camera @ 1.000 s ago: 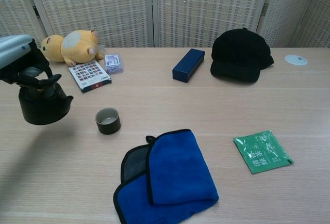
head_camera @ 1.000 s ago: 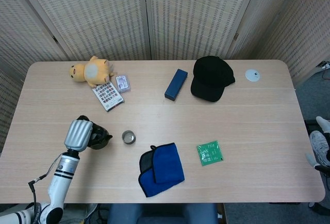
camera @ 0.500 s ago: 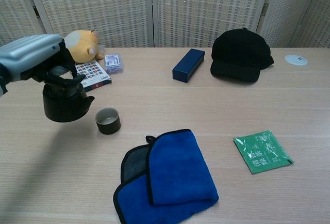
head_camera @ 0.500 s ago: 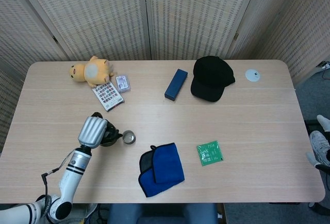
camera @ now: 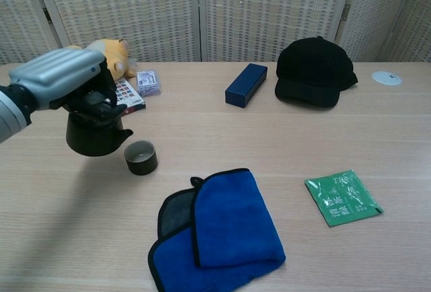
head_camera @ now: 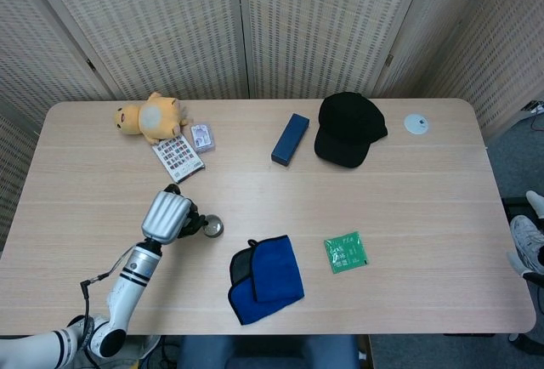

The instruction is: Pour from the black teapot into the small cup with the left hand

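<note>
- Left hand (camera: 64, 77) grips the black teapot (camera: 94, 134) from above, held off the table, spout just beside the small cup (camera: 141, 157).
- Cup upright beside the blue cloth (camera: 219, 228); contents indiscernible.

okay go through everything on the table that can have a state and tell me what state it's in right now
Black teapot: held off the table by left robot hand, spout beside the cup.
Small cup: upright on table.
Blue cloth: folded.
Black cap: resting brim down.
Green packet: lying flat.
</note>
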